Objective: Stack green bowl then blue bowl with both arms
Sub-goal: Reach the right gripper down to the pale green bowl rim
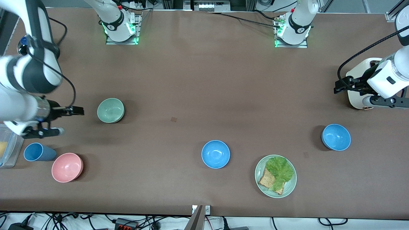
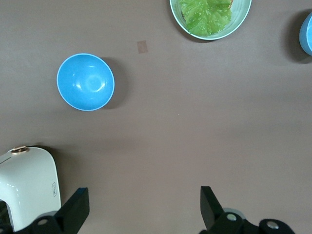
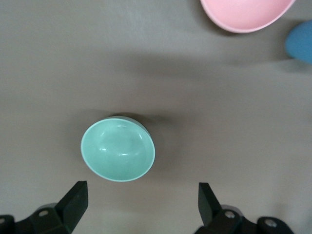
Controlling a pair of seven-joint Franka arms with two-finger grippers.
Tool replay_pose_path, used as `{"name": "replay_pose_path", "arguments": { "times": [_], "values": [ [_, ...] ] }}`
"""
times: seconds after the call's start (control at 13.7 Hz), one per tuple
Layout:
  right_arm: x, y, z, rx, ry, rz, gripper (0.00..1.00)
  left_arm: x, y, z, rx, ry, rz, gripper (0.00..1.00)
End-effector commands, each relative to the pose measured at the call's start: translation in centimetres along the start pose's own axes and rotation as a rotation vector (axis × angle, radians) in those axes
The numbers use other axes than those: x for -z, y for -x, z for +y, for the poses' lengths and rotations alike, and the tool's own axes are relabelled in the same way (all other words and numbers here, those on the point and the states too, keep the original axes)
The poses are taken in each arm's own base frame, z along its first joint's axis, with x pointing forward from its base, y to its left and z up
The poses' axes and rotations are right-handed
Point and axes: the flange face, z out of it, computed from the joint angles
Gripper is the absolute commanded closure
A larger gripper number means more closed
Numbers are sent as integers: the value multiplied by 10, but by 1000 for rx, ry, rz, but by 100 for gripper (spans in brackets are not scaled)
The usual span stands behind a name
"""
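Green bowl (image 1: 110,110) sits upright on the tabletop (image 1: 198,83) toward the right arm's end, the right gripper (image 3: 141,207) poised beside it with fingers spread wide, holding nothing. It looks light, rigid and glossy, so likely slippery; pinching the rim wall seems the surest hold. The left gripper (image 2: 144,207), fingers also released, hangs over the tabletop near a white toaster (image 2: 27,183), with the nearest blue bowl (image 2: 86,81) untouched.

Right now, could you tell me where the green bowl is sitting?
The green bowl sits on the table toward the right arm's end, farther from the front camera than the pink bowl, with the open right gripper beside it.
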Motion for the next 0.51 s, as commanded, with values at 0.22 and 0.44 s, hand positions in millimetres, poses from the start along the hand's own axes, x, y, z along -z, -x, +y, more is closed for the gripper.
{"name": "replay_pose_path", "arguments": {
  "times": [0.22, 0.44],
  "values": [
    [-110, -26, -1, 0, -13, -141, 0, 6, -1, 4, -16, 18, 0, 0],
    [-142, -17, -3, 2, -17, -168, 0, 6, -1, 4, -16, 18, 0, 0]
  ]
}}
